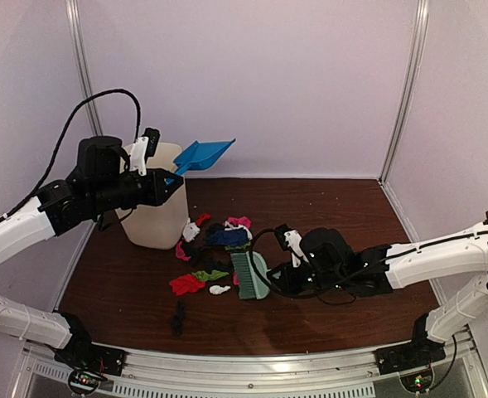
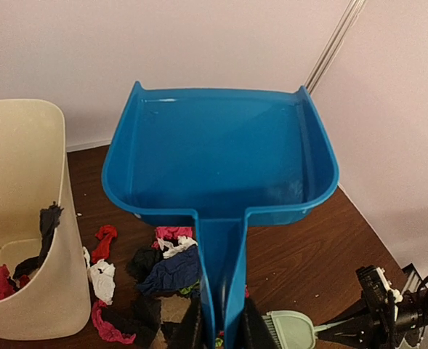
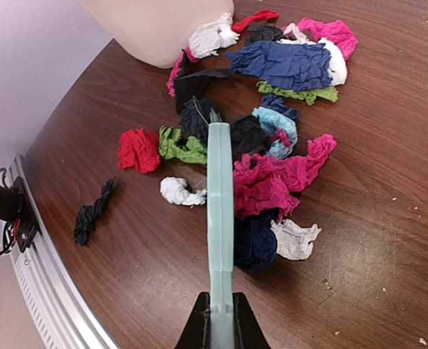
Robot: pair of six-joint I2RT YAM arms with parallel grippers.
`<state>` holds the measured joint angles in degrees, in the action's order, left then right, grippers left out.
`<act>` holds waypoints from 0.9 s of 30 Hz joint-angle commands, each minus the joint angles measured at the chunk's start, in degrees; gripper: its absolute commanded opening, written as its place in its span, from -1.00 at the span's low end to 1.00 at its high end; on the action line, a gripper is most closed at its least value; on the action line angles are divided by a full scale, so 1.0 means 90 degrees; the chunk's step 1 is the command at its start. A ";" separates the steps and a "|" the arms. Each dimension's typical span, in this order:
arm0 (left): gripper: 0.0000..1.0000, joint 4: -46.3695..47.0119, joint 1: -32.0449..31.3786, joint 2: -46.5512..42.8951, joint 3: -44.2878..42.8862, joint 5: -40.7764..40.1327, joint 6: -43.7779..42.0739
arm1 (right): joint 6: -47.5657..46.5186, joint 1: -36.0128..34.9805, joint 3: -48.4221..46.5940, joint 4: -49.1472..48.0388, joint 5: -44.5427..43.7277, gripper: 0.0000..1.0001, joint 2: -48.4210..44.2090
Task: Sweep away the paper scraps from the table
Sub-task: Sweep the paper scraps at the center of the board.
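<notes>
While scraps (image 1: 186,284) litter the table (image 1: 351,207), others lie inside the bin (image 2: 25,145).

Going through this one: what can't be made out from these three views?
Top view: the bin's inside, hidden by the left gripper.
Left wrist view: the table under the dustpan, which covers it; part of the bin, cut off by the left edge.
Right wrist view: the brush's bristles and any paper scraps under them, hidden by the brush's back.
</notes>
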<state>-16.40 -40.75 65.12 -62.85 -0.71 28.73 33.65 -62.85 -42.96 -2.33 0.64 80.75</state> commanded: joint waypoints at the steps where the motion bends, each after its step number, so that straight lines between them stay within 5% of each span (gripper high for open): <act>1: -1.00 0.0197 -0.0042 -0.0029 0.0121 -0.0100 -0.0162 | 0.0080 0.0234 -0.0012 -0.0069 -0.0542 -1.00 -0.0047; 18: -1.00 0.0199 -0.0229 0.0441 -0.0017 0.0069 -0.0282 | 0.0261 0.1096 0.0773 0.1834 -0.1832 -1.00 -0.2070; 27: -1.00 -0.0017 -0.0471 0.0509 0.0021 -0.0096 -0.0401 | -0.0227 0.1178 0.0297 0.1707 -0.1716 -1.00 -0.2777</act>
<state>-16.93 -44.23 69.19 -61.49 -0.67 26.46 34.15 -52.88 -36.82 14.37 -13.56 56.69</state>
